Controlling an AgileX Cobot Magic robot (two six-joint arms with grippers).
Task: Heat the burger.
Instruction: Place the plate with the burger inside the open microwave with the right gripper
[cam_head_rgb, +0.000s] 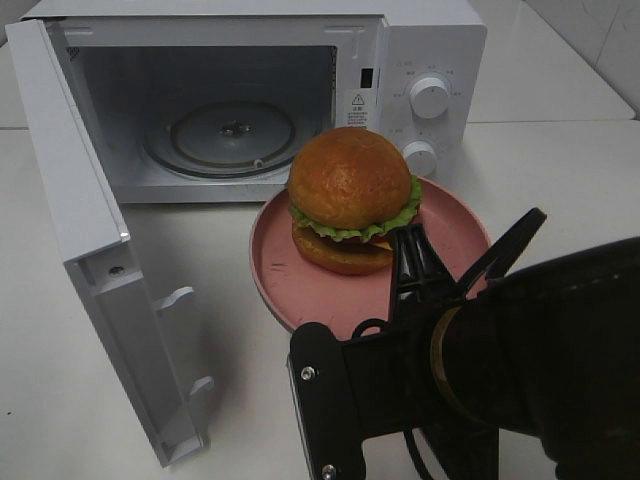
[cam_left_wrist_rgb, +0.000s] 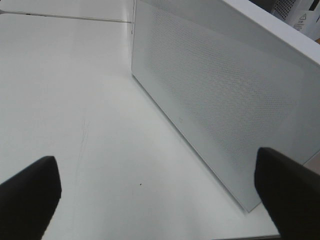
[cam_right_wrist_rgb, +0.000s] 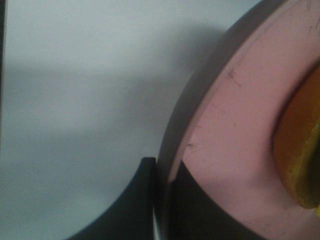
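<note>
The burger (cam_head_rgb: 350, 195), with a glossy brown bun, a lettuce frill and a dark patty, sits on a round pink plate (cam_head_rgb: 290, 270) in front of the open microwave (cam_head_rgb: 430, 60). In the right wrist view my right gripper (cam_right_wrist_rgb: 160, 200) is shut on the plate's rim (cam_right_wrist_rgb: 220, 125), with the burger's edge (cam_right_wrist_rgb: 300, 160) close beside it. In the high view the right gripper (cam_head_rgb: 410, 262) reaches over the plate's near side. My left gripper (cam_left_wrist_rgb: 157, 195) is open with nothing between its fingers (cam_left_wrist_rgb: 30, 192). It does not show in the high view.
The microwave door (cam_head_rgb: 90, 250) swings out wide to the left, and its perforated outer face (cam_left_wrist_rgb: 225, 100) takes up the upper right of the left wrist view. A glass turntable (cam_head_rgb: 230, 130) lies inside the cavity. Two white knobs (cam_head_rgb: 428, 97) are on the panel behind the burger.
</note>
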